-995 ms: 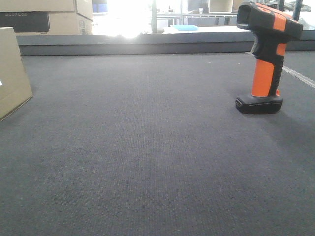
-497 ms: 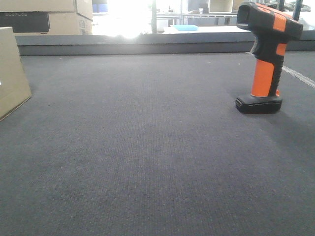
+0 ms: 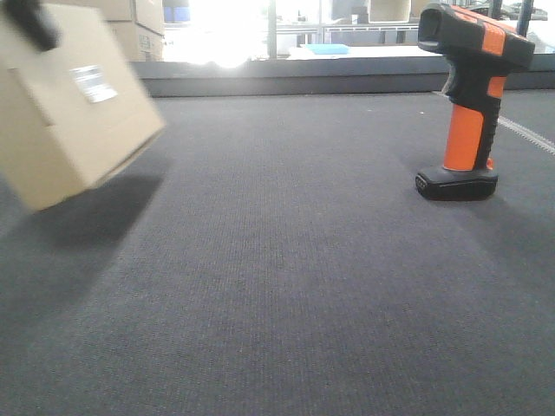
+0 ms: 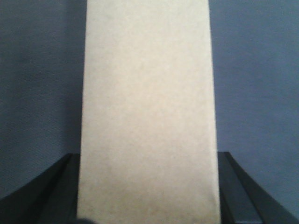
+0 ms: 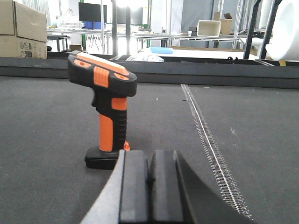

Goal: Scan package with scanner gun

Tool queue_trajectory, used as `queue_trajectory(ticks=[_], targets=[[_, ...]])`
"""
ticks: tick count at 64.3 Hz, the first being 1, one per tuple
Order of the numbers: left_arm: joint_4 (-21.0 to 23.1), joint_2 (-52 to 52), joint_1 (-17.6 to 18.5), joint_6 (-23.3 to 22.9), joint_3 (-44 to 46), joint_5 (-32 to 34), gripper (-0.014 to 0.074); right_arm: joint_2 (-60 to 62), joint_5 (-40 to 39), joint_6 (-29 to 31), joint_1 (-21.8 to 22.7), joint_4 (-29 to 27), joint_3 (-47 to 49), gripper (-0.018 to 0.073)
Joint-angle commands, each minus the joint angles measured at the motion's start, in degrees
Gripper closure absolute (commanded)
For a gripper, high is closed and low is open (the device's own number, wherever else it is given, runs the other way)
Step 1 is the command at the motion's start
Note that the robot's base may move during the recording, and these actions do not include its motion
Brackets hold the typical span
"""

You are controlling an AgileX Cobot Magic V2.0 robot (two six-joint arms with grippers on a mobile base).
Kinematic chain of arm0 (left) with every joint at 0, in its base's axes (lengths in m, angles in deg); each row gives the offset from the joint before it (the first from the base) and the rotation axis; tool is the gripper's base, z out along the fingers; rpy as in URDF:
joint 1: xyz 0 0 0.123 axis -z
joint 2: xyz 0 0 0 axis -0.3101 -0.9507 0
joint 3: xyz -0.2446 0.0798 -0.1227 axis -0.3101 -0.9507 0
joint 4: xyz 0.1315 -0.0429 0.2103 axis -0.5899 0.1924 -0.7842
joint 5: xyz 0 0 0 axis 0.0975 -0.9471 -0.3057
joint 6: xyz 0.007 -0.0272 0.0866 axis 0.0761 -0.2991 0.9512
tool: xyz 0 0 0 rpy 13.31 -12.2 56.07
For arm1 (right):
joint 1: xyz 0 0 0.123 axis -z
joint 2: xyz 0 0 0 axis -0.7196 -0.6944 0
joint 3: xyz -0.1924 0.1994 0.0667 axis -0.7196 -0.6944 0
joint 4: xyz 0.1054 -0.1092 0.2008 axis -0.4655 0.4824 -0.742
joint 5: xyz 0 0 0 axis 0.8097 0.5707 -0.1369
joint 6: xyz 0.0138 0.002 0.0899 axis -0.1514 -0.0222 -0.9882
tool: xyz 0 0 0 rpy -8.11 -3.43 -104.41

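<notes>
Left gripper (image 4: 147,158) clamps package (image 3: 74,104) above mat (image 3: 286,260), tilted (label (image 3: 93,82) up, blurred). Right gripper (image 5: 149,163) pressed closed, holding nothing, near upright scanner gun (image 5: 106,109).

The plain tan cardboard package (image 3: 74,113) is matt paperboard, smooth and faintly grainy up close. Its small white label (image 3: 94,83) looks like paper, though it is too blurred to judge further. The pistol-shaped black and orange scanner gun (image 5: 105,107) is hard plastic with a soft sheen, and the back of its grip is ribbed. The dark grey table covering (image 3: 286,286) is matt woven cloth, rough with a fine rib. A silvery toothed strip (image 5: 210,140) sewn into it looks like metal. My left pincer (image 4: 147,191) has matt black fingers (image 4: 56,189). My right pincer (image 5: 149,186) has dull dark pads (image 5: 134,186).
</notes>
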Motion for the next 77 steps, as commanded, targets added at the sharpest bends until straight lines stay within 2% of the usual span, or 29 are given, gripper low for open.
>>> queue_trajectory(ticks=[1,6,13,24,41,53,57,59,69,77], targets=[[1.2,0.2,3.6,-0.3,0.5,4.8,0.0580,0.2,-1.0,0.2,0.2,-0.3,0.0,0.0713],[1.1,0.2,5.9,-3.2,0.5,7.4,0.0580,0.2,-1.0,0.2,0.2,-0.3,0.0,0.0713],[-0.9,0.0,7.8,-4.3,0.4,9.3,0.0580,0.2,-1.0,0.2,0.2,-0.3,0.0,0.0713],[-6.8,0.0,7.9,-14.0,-2.3,10.0,0.0580,0.2,-1.0,0.2,0.2,-0.3,0.0,0.0713],[-8.0,0.0,7.9,-14.0,-4.4,10.4,0.0580,0.2,-1.9,0.2,0.2,-0.9,0.0,0.0713],[-8.2,0.0,7.9,-14.0,-4.4,11.3,0.0580,0.2,-13.0,0.2,0.2,-1.5,0.0,0.0713],[-8.2,0.0,7.9,-14.0,-4.4,11.3,0.0580,0.2,-14.3,0.2,0.2,-1.5,0.0,0.0713],[-8.2,0.0,7.9,-14.0,-4.4,11.3,0.0580,0.2,-13.1,0.2,0.2,-1.5,0.0,0.0713],[-8.2,0.0,7.9,-14.0,-4.4,11.2,0.0582,0.2,4.7,0.2,0.1,-0.5,10.0,0.0713],[-8.2,0.0,7.9,-14.0,-4.4,11.3,0.0582,-4.0,7.1,0.2,0.1,-0.5,17.3,0.0713]])
